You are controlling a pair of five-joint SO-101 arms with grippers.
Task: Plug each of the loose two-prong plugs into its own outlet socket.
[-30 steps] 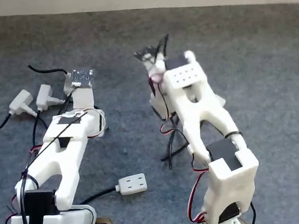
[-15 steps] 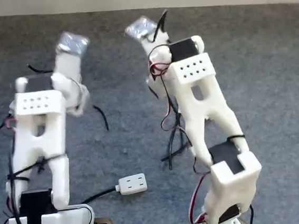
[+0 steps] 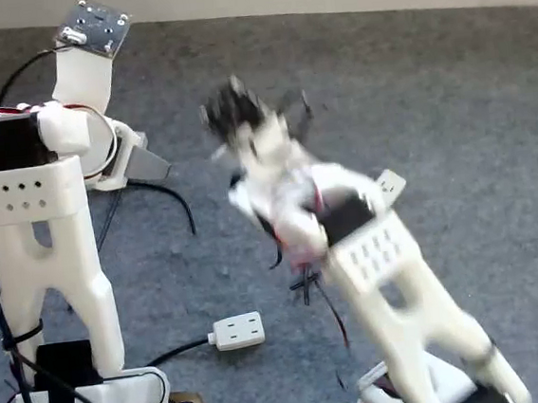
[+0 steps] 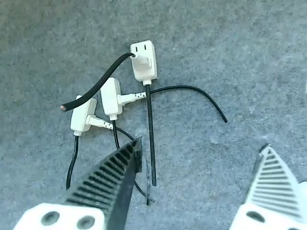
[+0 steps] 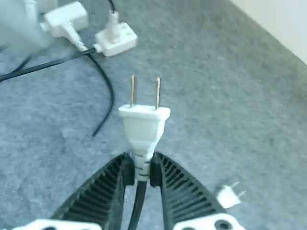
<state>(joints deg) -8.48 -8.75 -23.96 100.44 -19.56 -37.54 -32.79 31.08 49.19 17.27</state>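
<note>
Right gripper: your right gripper (image 5: 140,168) has its jaws closed tight on the ribbed neck of a white two-prong plug (image 5: 144,122), just below the plug's body. A black cord runs back between the fingers.
Held plug: it is lifted off the grey carpet (image 5: 230,96), in line with the gripper, with both prongs pointing away from the wrist.
Left gripper: your left gripper (image 4: 201,146) hangs above the carpet with its jaws spread wide and nothing between them.
Below the left gripper: a white outlet socket (image 4: 144,60) lies flat on the carpet, two slots showing at its far end. A thick black cable (image 4: 96,91) reaches its face; you cannot tell whether it is plugged in.
Beside that socket: one white connector (image 4: 111,97) and a second white connector (image 4: 82,116), each with a ribbed neck, lie side by side just next to it. Thin black cords cross under them.
Small loose plug: a small white plug (image 5: 229,194) with two prongs lies on the carpet near your right arm, apart from any socket.
Outlet block: a white three-way outlet block (image 3: 236,331) on a black cord lies near the base of your left arm, well apart from both grippers.
</note>
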